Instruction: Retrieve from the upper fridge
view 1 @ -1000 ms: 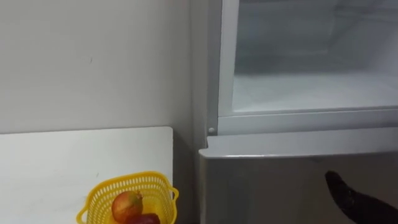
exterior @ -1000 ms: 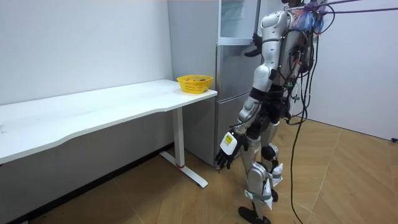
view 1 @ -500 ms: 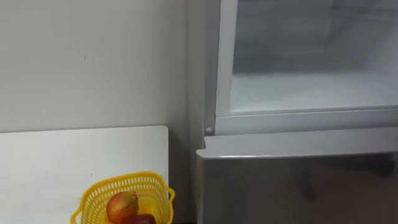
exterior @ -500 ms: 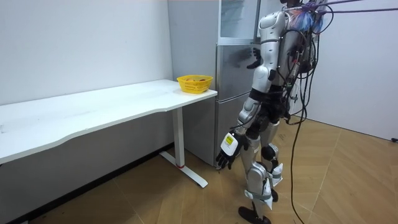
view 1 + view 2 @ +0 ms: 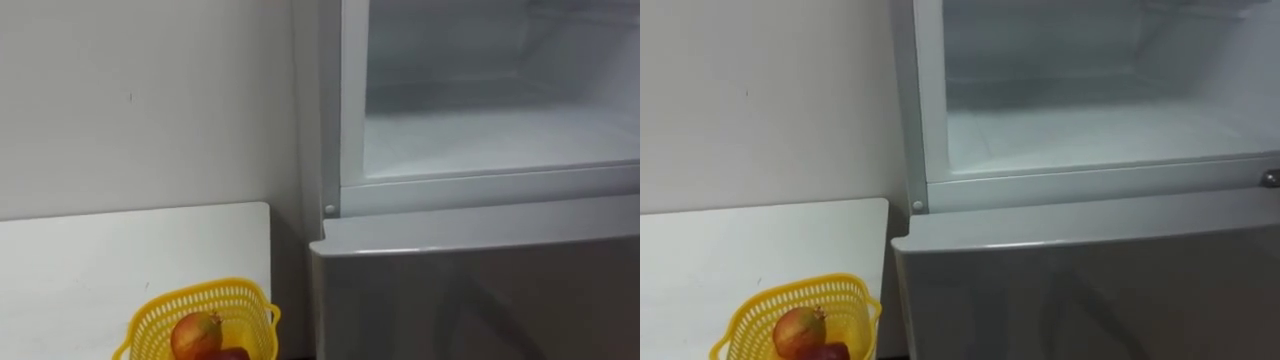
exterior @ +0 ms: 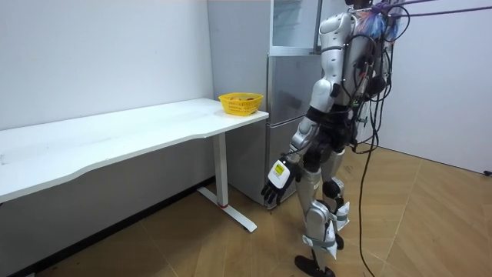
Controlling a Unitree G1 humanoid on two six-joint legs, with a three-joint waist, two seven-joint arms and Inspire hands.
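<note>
- A round fruit (image 5: 197, 333), red shading into yellow, lies in a yellow basket (image 5: 195, 292). A dark red fruit (image 5: 228, 353) touches it on the robot's right, and the bottom edge of the eye views cuts that one off.
- The basket is an open plastic weave with a wavy rim. It stands on the white table (image 5: 100, 260) close to the table's right edge, the one that faces the fridge, and a little out from the edge along the wall.
- In the room view the basket (image 6: 241, 101) sits at the end of the long table (image 6: 115, 135) nearest the fridge (image 6: 288, 92).
- A narrow dark gap separates the table's right edge from the fridge's side.
- The fridge's upper compartment (image 5: 500, 140) stands open, showing a white shelf floor and pale inner walls behind a light frame.
- A small round stud (image 5: 329, 210) sits at the frame's lower left corner.
- Below the frame is the lower door (image 5: 480, 300), grey and shut, with its top edge jutting slightly forward.
- A plain pale wall (image 5: 130, 100) rises behind the table, to the left of the fridge.
- In the room view the robot stands upright on the wooden floor (image 6: 192, 246), just in front of the fridge and facing it.
- Its left hand (image 6: 273, 178) hangs low beside the thigh, level with the lower part of the fridge. The dark fingers (image 6: 267, 196) point down, loose and slightly parted, with nothing in them.
</note>
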